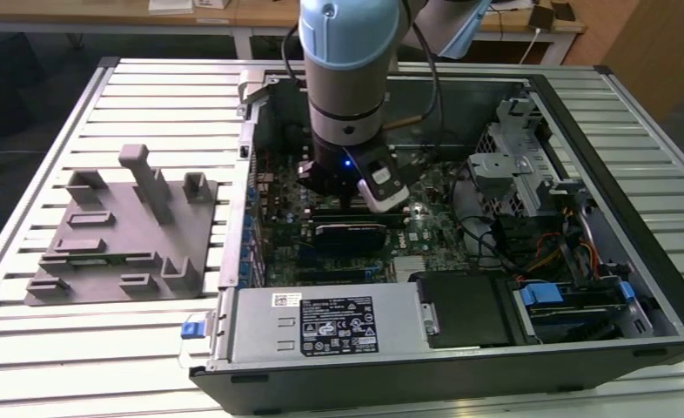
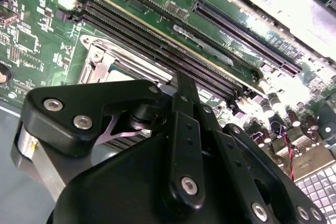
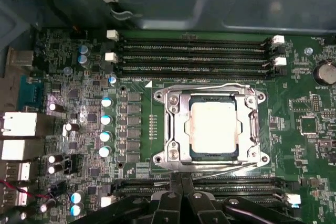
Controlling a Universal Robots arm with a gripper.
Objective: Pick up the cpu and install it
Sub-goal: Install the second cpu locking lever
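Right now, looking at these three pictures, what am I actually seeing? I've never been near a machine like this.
It is a robot arm reaching down into an open computer case on a slatted table. One picture is taken from off the arm; the other two come from cameras near its wrist. Its black gripper hangs over the green motherboard. In the first wrist view the cpu, a small silvery square, lies in its metal socket frame, apart from the gripper. A grey moulded tray sits beside the case.

Open PC case (image 1: 655,287) on slatted table (image 1: 63,348); grey moulded tray (image 1: 127,231) beside it, on the exterior view's left. Green motherboard (image 3: 73,77) with memory slots (image 3: 194,56).
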